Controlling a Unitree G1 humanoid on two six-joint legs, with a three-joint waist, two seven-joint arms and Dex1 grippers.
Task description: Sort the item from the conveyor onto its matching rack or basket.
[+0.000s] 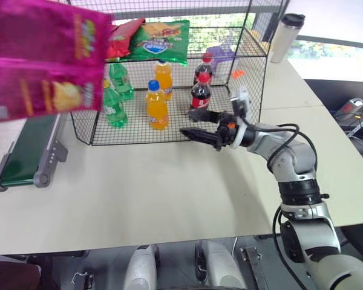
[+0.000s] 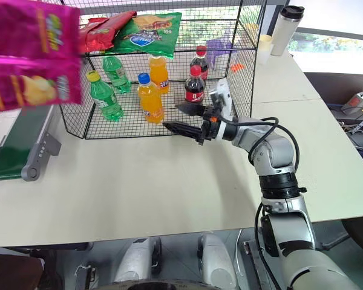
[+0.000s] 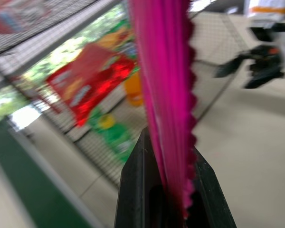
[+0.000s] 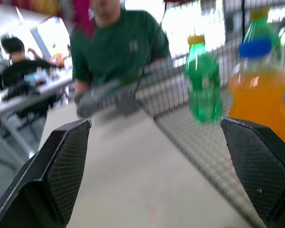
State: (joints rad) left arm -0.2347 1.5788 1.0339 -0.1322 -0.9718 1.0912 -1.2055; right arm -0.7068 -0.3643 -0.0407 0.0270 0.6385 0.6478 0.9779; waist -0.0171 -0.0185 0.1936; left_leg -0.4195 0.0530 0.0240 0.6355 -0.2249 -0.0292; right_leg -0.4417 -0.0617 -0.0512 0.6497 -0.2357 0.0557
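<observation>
The left pincer (image 3: 173, 187) is clamped on the pink snack bag (image 1: 42, 57), held high above the conveyor (image 1: 27, 151) at the desk's (image 1: 169, 193) left edge. Further right stands the wire rack (image 1: 254, 78), and before it hangs the right pincer (image 1: 201, 125), jaws spread wide, empty

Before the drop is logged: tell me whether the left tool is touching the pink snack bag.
Touching. In the left wrist view the left tool has both black fingers clamped on the edge of the pink snack bag, with no gap showing.
</observation>
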